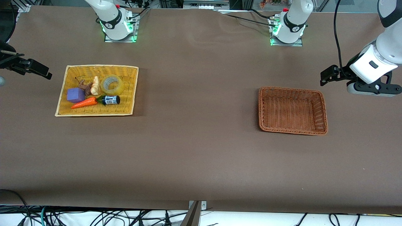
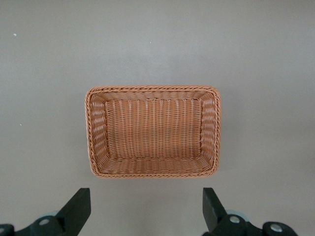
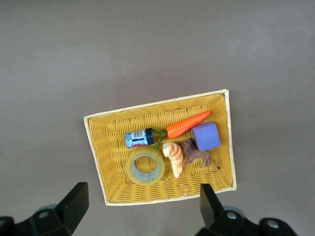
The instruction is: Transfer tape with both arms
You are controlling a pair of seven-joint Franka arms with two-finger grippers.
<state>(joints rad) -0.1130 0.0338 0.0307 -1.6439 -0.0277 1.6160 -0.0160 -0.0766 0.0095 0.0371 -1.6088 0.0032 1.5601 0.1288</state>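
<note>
A ring-shaped roll of translucent yellowish tape (image 1: 112, 84) lies flat in a shallow yellow woven tray (image 1: 72, 111) toward the right arm's end of the brown-covered table (image 1: 194, 150). In the tray with it are a small dark bottle with a white label (image 1: 110, 100), just nearer the front camera than the tape, an orange toy carrot (image 1: 84, 103) whose green top reaches the bottle, a purple cube (image 1: 75, 95), a pale cream ridged piece (image 1: 95, 86) right beside the tape, and a small brown animal figure (image 1: 84, 87).

Toward the left arm's end of the table sits an orange-brown wicker basket (image 1: 292, 125), well apart from the tray.

The right arm's black two-finger gripper (image 3: 140, 204) hangs in the air at the table's edge past the yellow tray, its fingers (image 3: 74, 201) spread wide with nothing between them; its wrist view looks down on the whole tray. The left arm's black gripper (image 2: 145, 206) hangs at the other end of the table, beside the wicker basket, also wide open and holding nothing. Neither gripper touches anything.
</note>
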